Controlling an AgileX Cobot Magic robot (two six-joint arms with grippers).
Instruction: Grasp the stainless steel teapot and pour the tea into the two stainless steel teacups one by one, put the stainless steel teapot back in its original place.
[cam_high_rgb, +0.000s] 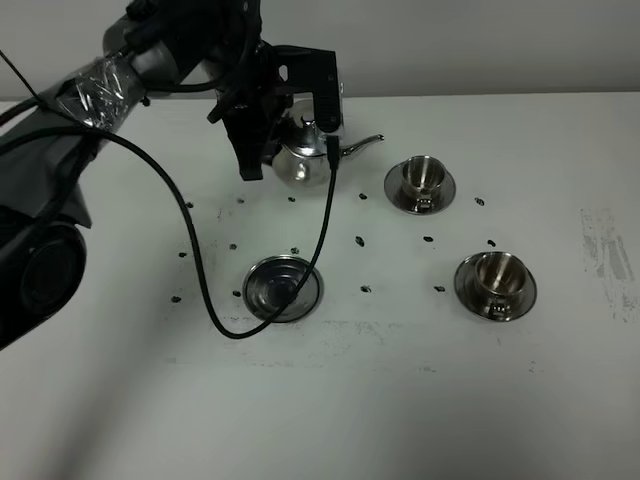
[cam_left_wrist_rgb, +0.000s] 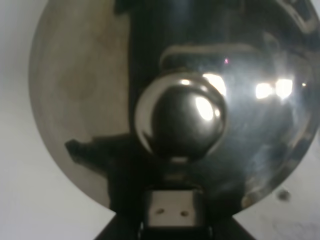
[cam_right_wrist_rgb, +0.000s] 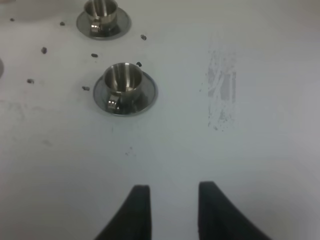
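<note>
While left hand (cam_high_rgb: 258, 150) is at stainless steel teapot (cam_high_rgb: 300, 166) by counter's far edge, I'm unable to tell its grip. Coaster (cam_high_rgb: 283, 288) lying bare mid-counter. Far teacup (cam_high_rgb: 421, 178) and near teacup (cam_high_rgb: 495, 277), toward right edge, showing no tea, so I'm judging both pours and return pending. Right hand (cam_right_wrist_rgb: 170, 200) hanging parted, empty.

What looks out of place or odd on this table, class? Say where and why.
The teapot is off its round coaster, farther back. A black cable droops across that coaster, where it could snag. A scuffed patch marks the surface at far right. No spill shows.
</note>
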